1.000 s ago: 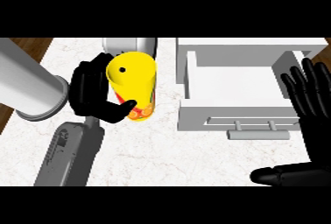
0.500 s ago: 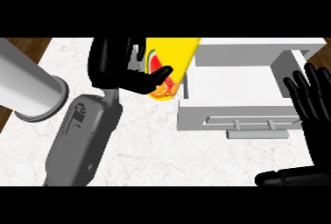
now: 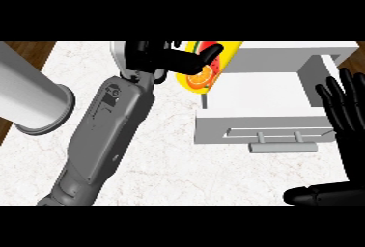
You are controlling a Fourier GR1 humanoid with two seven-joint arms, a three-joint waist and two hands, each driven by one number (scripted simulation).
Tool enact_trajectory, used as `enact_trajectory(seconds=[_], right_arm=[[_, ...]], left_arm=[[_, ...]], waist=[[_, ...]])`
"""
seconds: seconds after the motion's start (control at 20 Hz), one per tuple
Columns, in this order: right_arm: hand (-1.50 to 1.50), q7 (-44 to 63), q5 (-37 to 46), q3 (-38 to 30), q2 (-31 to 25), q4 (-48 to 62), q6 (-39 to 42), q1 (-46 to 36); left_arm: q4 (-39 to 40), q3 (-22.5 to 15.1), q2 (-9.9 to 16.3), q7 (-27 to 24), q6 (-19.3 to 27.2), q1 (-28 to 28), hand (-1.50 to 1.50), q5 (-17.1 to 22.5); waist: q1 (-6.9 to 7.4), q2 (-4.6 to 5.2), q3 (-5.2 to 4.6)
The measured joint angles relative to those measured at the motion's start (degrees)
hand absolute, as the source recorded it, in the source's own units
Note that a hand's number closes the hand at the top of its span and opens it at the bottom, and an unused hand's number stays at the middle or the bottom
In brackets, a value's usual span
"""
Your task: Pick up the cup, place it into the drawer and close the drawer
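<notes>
Our left hand (image 3: 153, 55), fingers curled around the yellow cup (image 3: 206, 65), holds it tilted at the open drawer's (image 3: 271, 89) left wall; we should carry it right past that edge before lowering; our right hand (image 3: 345, 103) rests open at the drawer's right, leaving room.

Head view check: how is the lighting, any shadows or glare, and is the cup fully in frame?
Head view: even, flat lighting, no glare on the white drawer; only faint shading inside it. The yellow cup, held by the left hand, is cut off at the top edge of the scene. The right hand is cropped by the right edge.
</notes>
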Motion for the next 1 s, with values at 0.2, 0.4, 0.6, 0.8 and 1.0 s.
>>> enact_trajectory(seconds=[0.2,0.4,0.6,0.8,1.0], right_arm=[[-1.50,-0.47,0.11,0.15,-0.04,1.15,0.40,-0.37],[-1.50,-0.10,-0.51,-0.38,-0.35,1.41,0.45,-1.23],[-1.50,-1.54,-0.19,-0.06,0.01,2.70,0.84,-1.15],[-1.50,-1.48,-0.52,-0.69,-0.82,3.35,1.27,-2.31],[-1.50,-1.92,0.85,0.96,0.32,3.44,0.53,-2.75]], left_arm=[[6.28,-1.11,-0.13,-1.57,2.18,-4.10,1.50,1.09],[13.31,-2.83,-0.19,-3.41,4.26,-8.40,1.50,3.70],[21.22,-5.28,-0.22,-6.84,6.10,-12.34,1.50,7.48],[27.42,-8.22,-0.22,-8.48,7.47,-15.46,1.50,11.30],[32.75,-11.57,-0.22,-10.45,7.36,-17.16,1.50,14.00]], waist=[[-0.28,0.10,-0.01],[-0.61,0.17,0.00],[-1.23,0.31,0.00],[-1.80,0.44,0.01],[-2.38,0.59,0.01]])
